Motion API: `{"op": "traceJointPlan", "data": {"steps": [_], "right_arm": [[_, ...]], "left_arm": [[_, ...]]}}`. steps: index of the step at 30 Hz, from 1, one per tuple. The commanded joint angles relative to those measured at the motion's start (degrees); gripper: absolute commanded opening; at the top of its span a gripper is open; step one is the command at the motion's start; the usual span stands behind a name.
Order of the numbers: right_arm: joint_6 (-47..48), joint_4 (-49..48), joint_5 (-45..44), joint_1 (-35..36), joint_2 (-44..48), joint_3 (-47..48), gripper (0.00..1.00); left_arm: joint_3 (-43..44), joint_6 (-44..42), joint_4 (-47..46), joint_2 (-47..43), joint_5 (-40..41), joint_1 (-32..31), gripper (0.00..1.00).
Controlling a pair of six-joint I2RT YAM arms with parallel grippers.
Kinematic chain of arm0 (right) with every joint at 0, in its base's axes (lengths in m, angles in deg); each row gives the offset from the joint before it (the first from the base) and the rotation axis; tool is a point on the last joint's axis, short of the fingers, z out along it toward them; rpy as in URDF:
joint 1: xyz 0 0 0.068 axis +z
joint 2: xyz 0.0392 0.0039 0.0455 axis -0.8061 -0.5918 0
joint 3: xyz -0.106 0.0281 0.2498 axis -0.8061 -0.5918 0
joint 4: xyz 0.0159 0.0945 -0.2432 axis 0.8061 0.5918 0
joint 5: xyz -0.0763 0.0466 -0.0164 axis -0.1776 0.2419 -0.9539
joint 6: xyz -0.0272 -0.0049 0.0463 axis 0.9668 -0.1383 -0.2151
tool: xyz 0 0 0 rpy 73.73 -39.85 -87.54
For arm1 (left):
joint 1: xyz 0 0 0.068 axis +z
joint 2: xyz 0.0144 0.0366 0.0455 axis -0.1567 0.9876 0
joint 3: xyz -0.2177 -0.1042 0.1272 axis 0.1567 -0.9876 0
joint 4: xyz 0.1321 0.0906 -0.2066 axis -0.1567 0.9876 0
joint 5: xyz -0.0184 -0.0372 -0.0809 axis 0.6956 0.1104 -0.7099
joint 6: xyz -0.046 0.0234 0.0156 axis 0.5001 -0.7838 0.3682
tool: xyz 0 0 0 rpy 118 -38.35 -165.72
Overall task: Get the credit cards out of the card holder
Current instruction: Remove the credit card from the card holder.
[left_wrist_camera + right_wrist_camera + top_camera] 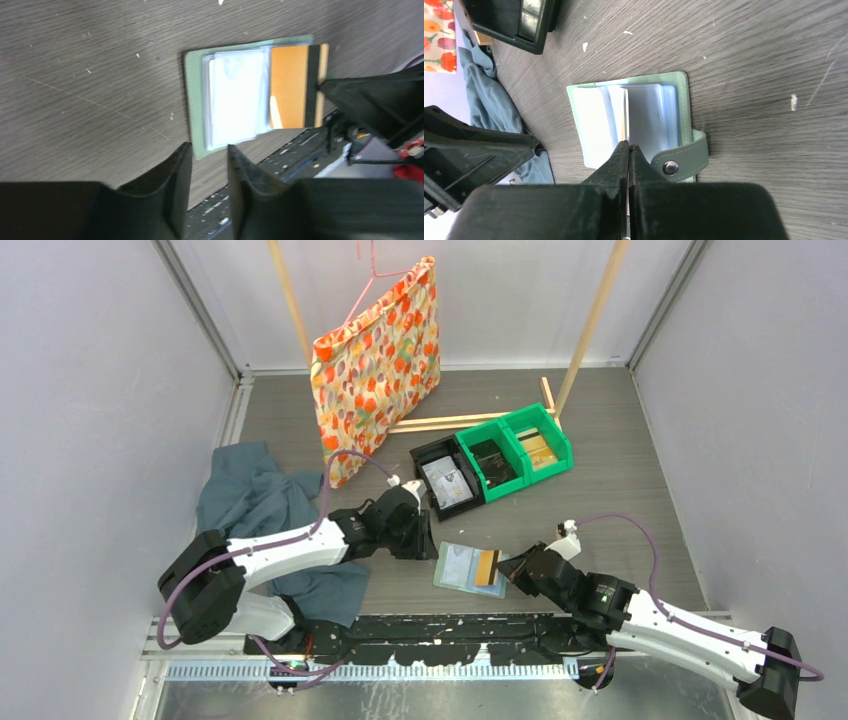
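Note:
The sage-green card holder (452,566) lies open on the table between my two arms, its clear sleeves facing up (235,95). An orange credit card (290,85) with a black stripe is held tilted up over its right half. My right gripper (628,146) is shut on that card's outer edge, seen edge-on as a thin orange line; from above it sits at the holder's right side (510,576). My left gripper (210,149) hovers just off the holder's left edge, open a little with nothing between its fingers. The snap strap (681,160) lies flat beside the right fingers.
Two green bins (520,448) and a black tray (447,482) stand just beyond the holder. A dark teal cloth (255,508) is heaped at the left under my left arm. A floral bag (378,360) hangs at the back. The black base rail (450,628) runs along the near edge.

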Motion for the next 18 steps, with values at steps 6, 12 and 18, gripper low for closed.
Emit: {"op": "traceJointPlan", "data": {"steps": [6,12,18], "right_arm": [[4.4,-7.8,0.9,0.6,1.1,1.0,0.01],[7.4,-13.1,2.8,0.6,1.8,0.8,0.01],[8.4,-16.7,4.1,0.7,-0.2,0.7,0.01]], "left_arm": [[-0.1,1.2,-5.1,-3.3,-6.8,0.2,0.55],[-3.2,4.6,-13.2,-1.8,-14.2,0.6,0.57],[-6.5,7.5,-23.4,-1.0,-20.3,1.6,0.63]]}}
